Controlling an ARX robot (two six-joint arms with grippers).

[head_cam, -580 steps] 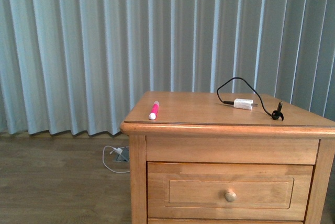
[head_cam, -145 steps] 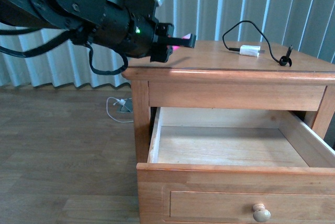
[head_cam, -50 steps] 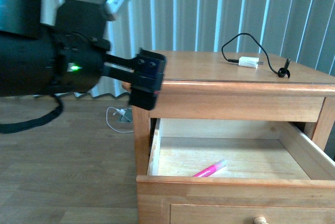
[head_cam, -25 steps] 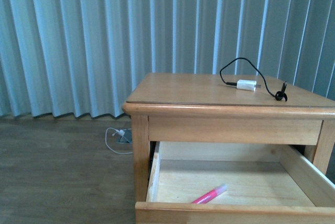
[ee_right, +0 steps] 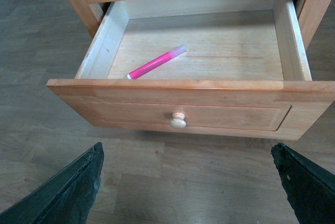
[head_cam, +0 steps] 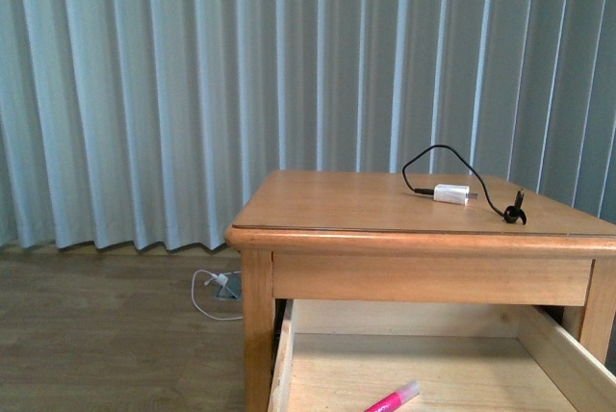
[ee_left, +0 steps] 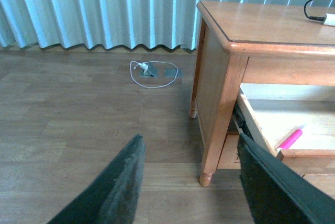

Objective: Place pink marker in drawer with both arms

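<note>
The pink marker (ee_right: 156,62) lies flat on the floor of the pulled-out drawer (ee_right: 178,96), angled, its white cap toward the back. It also shows low in the front view as the pink marker (head_cam: 393,399) and in the left wrist view as the pink marker (ee_left: 290,139). My left gripper (ee_left: 191,174) hangs open over the wooden floor beside the nightstand leg, holding nothing. My right gripper (ee_right: 186,182) is open wide over the floor, in front of the drawer's round knob (ee_right: 177,121). Neither arm appears in the front view.
A wooden nightstand (head_cam: 318,202) carries a white charger plug (head_cam: 449,193) with a black cable. Another white cable and a floor socket (head_cam: 219,285) lie by the curtain (head_cam: 192,75). Wood flooring surrounds the nightstand.
The left arm held the marker above the nightstand's corner, then the marker landed in the open drawer. The arm has drawn back out of the front view, and the camera view has risen.
</note>
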